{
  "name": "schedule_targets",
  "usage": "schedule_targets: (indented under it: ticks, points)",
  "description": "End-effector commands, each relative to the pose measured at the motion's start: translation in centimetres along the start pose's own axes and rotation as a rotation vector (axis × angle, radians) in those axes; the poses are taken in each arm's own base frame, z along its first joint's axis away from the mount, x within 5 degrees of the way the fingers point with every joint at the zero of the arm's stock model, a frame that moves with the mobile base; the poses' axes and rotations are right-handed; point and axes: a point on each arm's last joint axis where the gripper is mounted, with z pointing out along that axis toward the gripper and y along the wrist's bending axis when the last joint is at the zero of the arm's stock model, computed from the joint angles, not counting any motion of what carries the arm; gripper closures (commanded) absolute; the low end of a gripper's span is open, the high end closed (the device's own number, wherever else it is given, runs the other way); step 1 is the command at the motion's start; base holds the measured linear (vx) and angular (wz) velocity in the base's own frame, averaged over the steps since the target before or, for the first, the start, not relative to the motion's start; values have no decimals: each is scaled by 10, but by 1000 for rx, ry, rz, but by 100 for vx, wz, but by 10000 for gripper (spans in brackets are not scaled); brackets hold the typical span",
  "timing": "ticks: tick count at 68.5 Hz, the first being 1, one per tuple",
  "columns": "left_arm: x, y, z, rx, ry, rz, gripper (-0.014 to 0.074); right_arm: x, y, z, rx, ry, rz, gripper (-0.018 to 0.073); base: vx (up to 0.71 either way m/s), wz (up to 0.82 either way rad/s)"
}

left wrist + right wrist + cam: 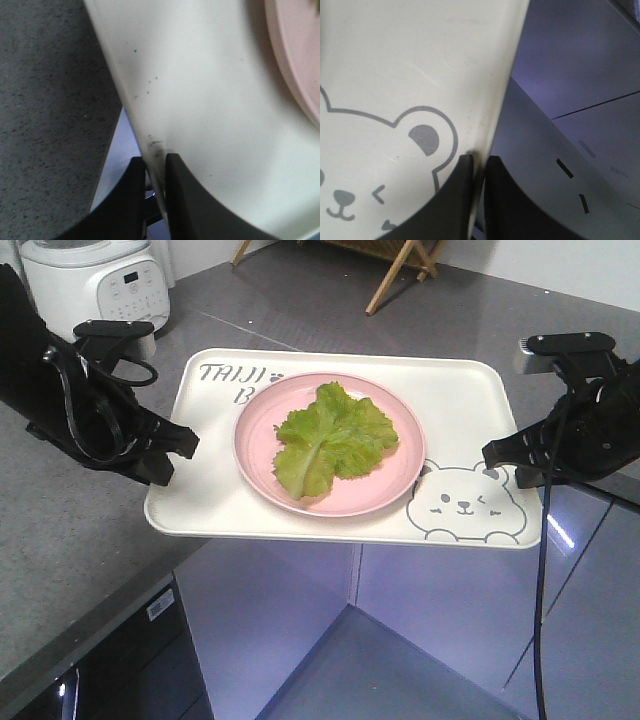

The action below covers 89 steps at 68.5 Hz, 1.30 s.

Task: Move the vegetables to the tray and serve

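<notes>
We see the left gripper pinched narrow on the left rim of the tray, one dark finger outside the edge and the other inside, with the thin cream wall caught between them. The right gripper stands the same way on the opposite rim, its jaws nearly together with the tray's edge clamped in the slit, just beside the ear of the grey winking bear drawing. From the front view both arms reach in from the sides, and each grips the tray about midway along a short side. The tray lies roughly level. Its far left part is over the grey speckled countertop, while its near edge and right side hang past the counter over pale bluish cabinet fronts; it is lifted clear of the counter. Grey "TAIJI" lettering shows at the tray's far left corner. A round pink plate sits in the middle of the tray, and the ruffled green lettuce leaf lies flat on that plate, inside its rim, its pale rib running toward the near left. Behind the left arm a white rice cooker stands on the counter, and wooden legs show at the far top.
</notes>
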Motion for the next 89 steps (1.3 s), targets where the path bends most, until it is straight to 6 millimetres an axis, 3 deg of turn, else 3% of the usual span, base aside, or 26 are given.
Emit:
schedule_targets:
  ticks: [1,89]
  points:
    - [-8,-25,-29,132,-167,12,602,-10,14,-23,-72,-122,-27,565,-3,-30]
    - [-8,-25,-29,132,-167,12,602,-9,14,-23,-72,-121,-27,565,-3,-30]
